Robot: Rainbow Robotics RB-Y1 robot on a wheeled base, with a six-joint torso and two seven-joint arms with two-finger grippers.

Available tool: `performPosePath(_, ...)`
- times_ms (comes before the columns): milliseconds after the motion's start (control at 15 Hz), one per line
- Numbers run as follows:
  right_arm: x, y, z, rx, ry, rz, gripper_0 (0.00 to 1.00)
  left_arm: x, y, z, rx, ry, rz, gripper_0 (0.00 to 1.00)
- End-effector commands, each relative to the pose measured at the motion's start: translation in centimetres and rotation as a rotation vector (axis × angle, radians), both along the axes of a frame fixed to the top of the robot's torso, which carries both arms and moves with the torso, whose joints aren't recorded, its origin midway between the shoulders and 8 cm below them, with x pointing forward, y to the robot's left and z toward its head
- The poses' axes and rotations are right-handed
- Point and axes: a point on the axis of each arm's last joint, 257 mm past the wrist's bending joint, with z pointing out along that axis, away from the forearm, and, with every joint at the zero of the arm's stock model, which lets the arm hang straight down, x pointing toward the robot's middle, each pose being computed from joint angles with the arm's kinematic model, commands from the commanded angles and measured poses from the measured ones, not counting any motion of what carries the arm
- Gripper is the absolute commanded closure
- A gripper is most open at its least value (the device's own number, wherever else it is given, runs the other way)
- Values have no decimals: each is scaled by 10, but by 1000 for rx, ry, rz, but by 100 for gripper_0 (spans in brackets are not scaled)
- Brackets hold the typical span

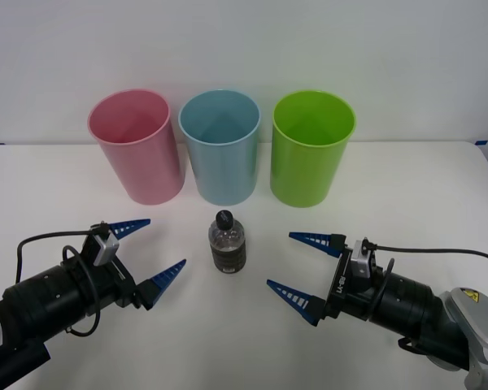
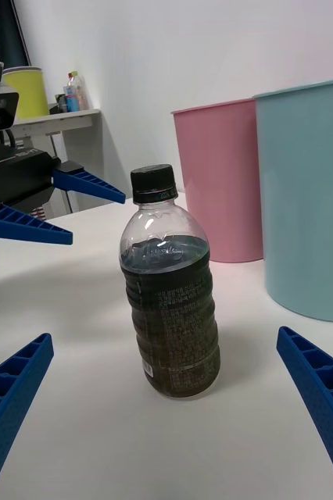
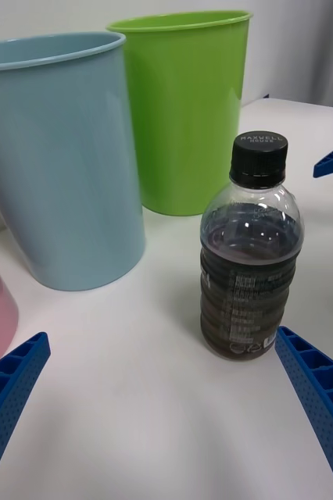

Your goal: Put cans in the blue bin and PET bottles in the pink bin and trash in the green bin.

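While bottle-bearing, white table [image 1: 439,187], white wall [image 1: 244,49]

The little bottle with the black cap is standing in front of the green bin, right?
Not quite. The front view shows the bottle with its black cap standing upright on the table in front of the blue bin, the middle one, not the green bin.

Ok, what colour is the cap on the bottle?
Black. The bottle cap shows best in the left wrist view.
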Motion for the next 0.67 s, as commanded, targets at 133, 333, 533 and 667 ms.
performPosePath(133, 0, 0, 0, 0, 0, 0, 0, -7, 21, -3, 4, 18, 18, 0)
performPosePath(333, 0, 0, 0, 0, 0, 0, 0, -14, 36, -5, 13, 35, 25, 0)
performPosePath(533, 0, 0, 0, 0, 0, 0, 0, -22, 54, -8, 39, 50, 35, 0)
performPosePath(667, 0, 0, 0, 0, 0, 0, 0, -30, 63, -7, 52, 56, 47, 0)
